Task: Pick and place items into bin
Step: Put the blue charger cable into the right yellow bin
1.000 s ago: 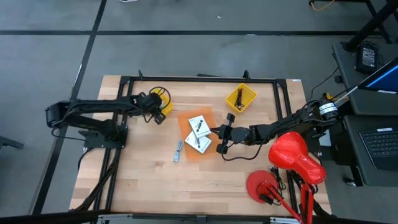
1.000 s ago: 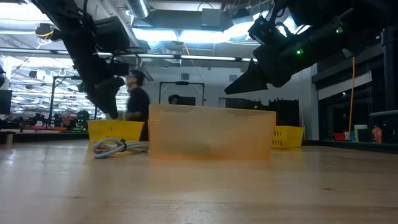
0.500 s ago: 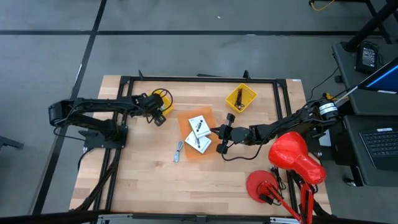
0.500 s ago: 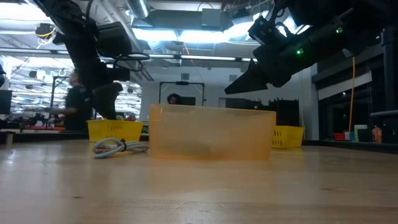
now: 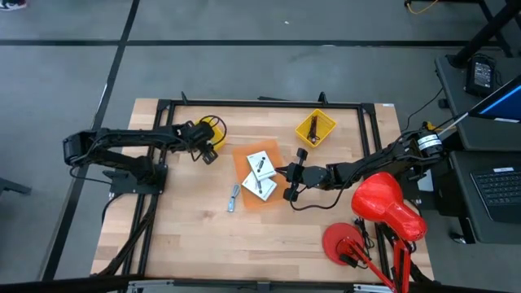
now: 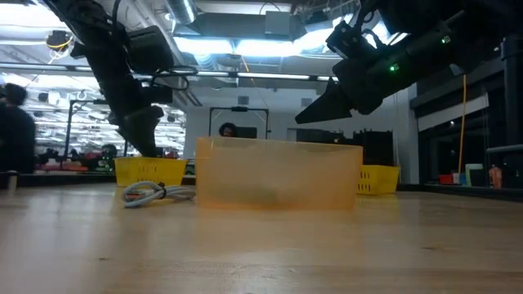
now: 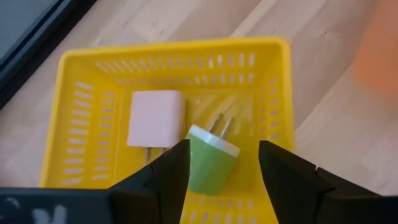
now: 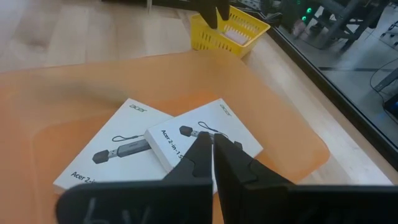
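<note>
A small yellow bin (image 7: 168, 81) holds a pink block (image 7: 155, 118) and a green cube (image 7: 210, 163) with two metal prongs. My left gripper (image 7: 224, 149) hangs open over it (image 5: 209, 151), one finger on each side of the cube. An orange translucent bin (image 5: 244, 159) in the table's middle holds two white boxes (image 8: 155, 149). My right gripper (image 8: 212, 140) is shut and hovers over those boxes (image 5: 279, 172), above the bin's rim (image 6: 301, 118). A coiled grey cable (image 5: 234, 198) lies on the table beside the orange bin. My left gripper comes slanting down from above, its open fingers on either side of the green cube's body (image 7: 196, 168). The cube lies on the yellow bin's floor with its prongs pointing away. I cannot tell whether either finger touches it.
A second yellow bin (image 5: 316, 129) with dark cords stands at the far right of the table. Red things (image 5: 383, 203) sit by the right arm's base. A black frame (image 5: 260, 103) borders the table. Bare wood lies along the near edge (image 5: 244, 244).
A person behind the table has walked toward the left in the low view. Neither gripper has visibly shifted.
</note>
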